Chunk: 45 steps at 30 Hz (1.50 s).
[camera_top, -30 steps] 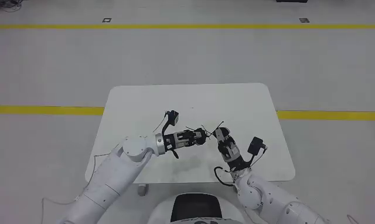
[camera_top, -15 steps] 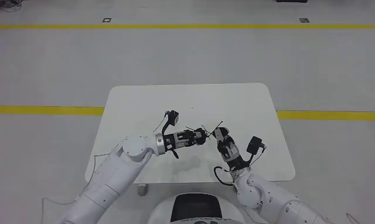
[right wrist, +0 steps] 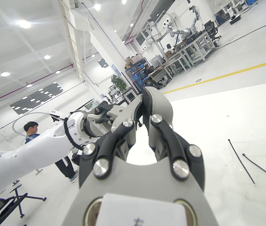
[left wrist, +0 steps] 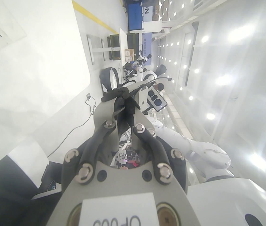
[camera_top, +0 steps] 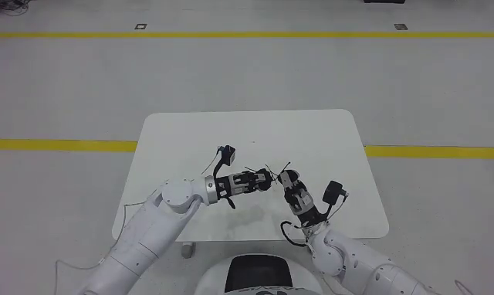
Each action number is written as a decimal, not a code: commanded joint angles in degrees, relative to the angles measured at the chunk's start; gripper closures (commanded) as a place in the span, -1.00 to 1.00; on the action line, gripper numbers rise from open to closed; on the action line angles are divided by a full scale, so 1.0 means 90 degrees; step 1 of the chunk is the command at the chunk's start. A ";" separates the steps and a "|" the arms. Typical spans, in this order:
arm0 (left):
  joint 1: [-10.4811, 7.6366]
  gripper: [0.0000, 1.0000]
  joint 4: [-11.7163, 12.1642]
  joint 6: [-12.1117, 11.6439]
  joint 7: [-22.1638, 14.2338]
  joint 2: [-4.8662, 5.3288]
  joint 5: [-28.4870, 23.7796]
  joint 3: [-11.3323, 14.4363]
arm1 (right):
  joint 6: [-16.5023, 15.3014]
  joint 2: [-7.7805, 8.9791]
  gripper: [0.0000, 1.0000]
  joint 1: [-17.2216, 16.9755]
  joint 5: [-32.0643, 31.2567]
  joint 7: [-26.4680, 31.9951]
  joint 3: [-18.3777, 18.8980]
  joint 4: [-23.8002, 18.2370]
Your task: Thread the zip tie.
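**A:** Where is the zip tie?

**B:** The zip tie [left wrist: 120, 93] is up off the table. It shows as a black, bunched piece pinched at the very tip of the left gripper [left wrist: 123, 102]. That gripper's 2 fingers are clamped tight on it, and a short black end sticks out sideways past the fingertips.

**A:** And the other arm?

**B:** The right gripper [camera_top: 287, 179] sits just beside the left one, tip almost against tip, above the near middle of the white table [camera_top: 324, 133]. Its 2 fingers are pressed together on the tie's thin tail. From above, a fine black strand pokes out beyond them, slanting away from the robot.

**A:** Has the tail gone through the head?

**B:** I cannot tell. The spot where the 2 tips meet is too small and dark.

**A:** Anything else nearby?

**B:** 2 spare ties [right wrist: 241, 162] lie flat on the table, close together and below the grippers. They are thin, straight black strips.
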 commanded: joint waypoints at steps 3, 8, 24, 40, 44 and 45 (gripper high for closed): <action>0.0000 1.00 0.0000 0.0000 0.0000 0.0000 0.0000 0.0000 | 0.0000 0.0031 1.00 0.0011 0.0023 -0.0019 -0.0046 0.0016; 0.0000 1.00 0.0000 0.0000 0.0000 0.0000 0.0000 0.0000 | 0.0000 0.0075 1.00 0.0023 0.0079 -0.0051 -0.0114 -0.0010; 0.0000 1.00 0.0000 0.0000 0.0000 0.0000 0.0000 0.0000 | 0.0000 0.0136 1.00 0.0213 0.0126 -0.0349 -0.0423 -0.0065; 0.0000 1.00 0.0000 0.0000 0.0000 0.0000 0.0000 0.0000 | 0.0000 0.0154 1.00 0.0284 0.0349 -0.0172 -0.0590 0.0096; 0.0000 1.00 0.0000 0.0000 0.0000 0.0000 0.0000 0.0000 | 0.0000 0.0153 1.00 0.0315 0.0350 -0.0164 -0.0643 0.0080; 0.0000 1.00 0.0000 0.0000 0.0000 0.0000 0.0000 0.0000 | 0.0000 0.0152 1.00 0.0322 0.0351 -0.0169 -0.0656 0.0079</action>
